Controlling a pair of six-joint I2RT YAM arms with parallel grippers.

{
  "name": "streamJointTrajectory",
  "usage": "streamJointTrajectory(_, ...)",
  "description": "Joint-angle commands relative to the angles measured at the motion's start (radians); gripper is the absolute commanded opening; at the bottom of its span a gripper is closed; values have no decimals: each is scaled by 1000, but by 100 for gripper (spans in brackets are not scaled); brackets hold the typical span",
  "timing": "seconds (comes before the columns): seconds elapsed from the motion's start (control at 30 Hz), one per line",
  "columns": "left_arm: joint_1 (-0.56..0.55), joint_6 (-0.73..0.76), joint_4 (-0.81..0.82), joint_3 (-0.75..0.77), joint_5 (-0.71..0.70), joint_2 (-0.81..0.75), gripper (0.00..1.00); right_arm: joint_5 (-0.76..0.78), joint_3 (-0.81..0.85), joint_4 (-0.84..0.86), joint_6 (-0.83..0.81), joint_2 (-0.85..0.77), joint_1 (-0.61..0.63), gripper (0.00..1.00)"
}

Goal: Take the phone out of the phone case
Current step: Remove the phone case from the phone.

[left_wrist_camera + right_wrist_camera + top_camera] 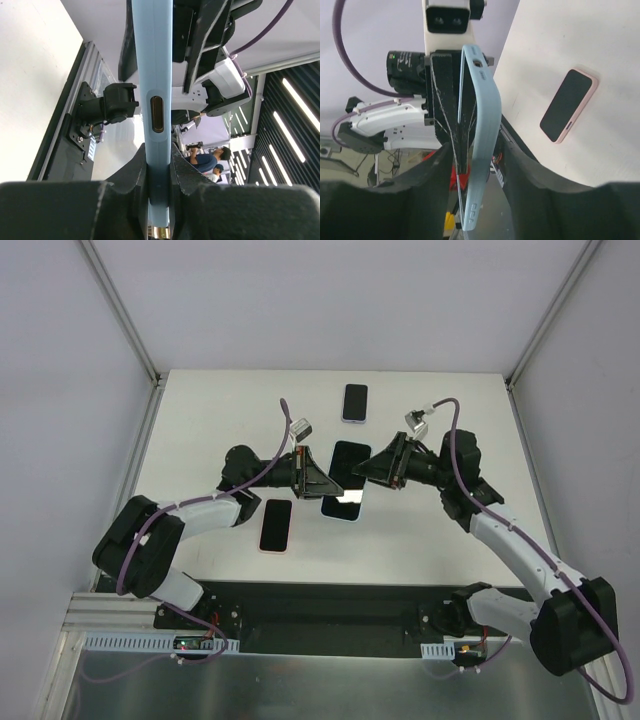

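On white table (200, 430): pink-cased phone (275, 525); blue phone case (489, 120) held above; pale walls (300, 300)

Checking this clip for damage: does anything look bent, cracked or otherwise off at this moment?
The lifted light blue phone case bows outward along its long edge, opening a gap. That looks like flexing, not breakage. Fine pale lines cross the dark surface beside it; cracks or scratches, I cannot tell.

Phones: three were there: a blue-cased phone (348, 462), a pink-cased phone (275, 526), a far phone (355, 402).
Arms: two, left (190, 515) and right (515, 540).
Table: one (220, 420).
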Motion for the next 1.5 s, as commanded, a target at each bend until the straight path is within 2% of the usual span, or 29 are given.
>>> streamJointTrajectory(0.0,-6,-14,98,-9,-18,-43,0,91,53,-58,-64,-62,-28,53)
streamJointTrajectory(0.1,-5,1,81,-15,-18,-57,0,107,73,-57,-32,-80,-56,54)
streamJointTrajectory(0.2,-6,4,76,-12,-21,-63,0,127,85,-57,2,-79,-63,50)
streamJointTrajectory(0.33,-6,4,75,-1,-20,-69,0,143,75,-33,56,-62,-66,39)
streamJointTrajectory(0.6,-6,10,73,5,-21,-89,0,134,50,96,162,-13,-69,40)
streamJointTrajectory(0.7,-6,12,72,4,-21,-104,0,131,46,162,217,9,-72,32)
streamJointTrajectory(0.9,-6,18,67,-2,-21,-123,0,124,36,277,307,46,-72,5)
streamJointTrajectory(1.03,-5,24,69,-6,-23,-129,0,123,30,329,346,53,-71,1)
streamJointTrajectory(1.13,-6,24,78,-7,-24,-132,0,124,7,455,438,72,-68,1)
streamJointTrajectory(1.37,-6,-8,164,-4,-24,-124,0,192,7,988,748,222,-37,1)
streamJointTrajectory(1.47,-6,-14,198,1,-21,-126,0,210,38,1064,794,262,-20,1)
